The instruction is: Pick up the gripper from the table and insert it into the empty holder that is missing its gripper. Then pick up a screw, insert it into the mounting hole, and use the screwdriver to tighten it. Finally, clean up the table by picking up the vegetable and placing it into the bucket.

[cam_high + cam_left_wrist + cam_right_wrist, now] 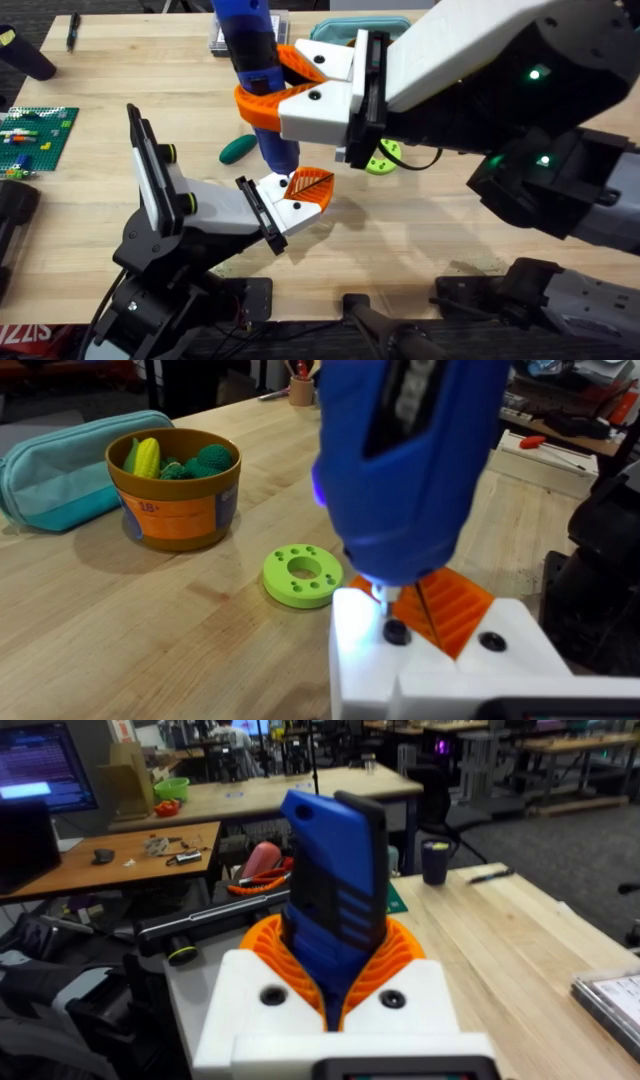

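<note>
Screwdriver (255,75) clamped upright in right gripper (300,85), tip down on the gripper (305,190) seated in the holder (225,210) on the left arm. Vegetable (237,149) mid-bench, not yet binned.

Left wrist: bit on screw (396,630), tightening under way. Left gripper state: closed.

Right wrist: orange pads (265,945) squeezing the driver.

The blue screwdriver (255,70) stands upright, its tip down on the white holder (290,208) carrying the orange-tipped gripper (309,186). The dark green vegetable (237,149) lies just left on the tabletop (120,80).
</note>
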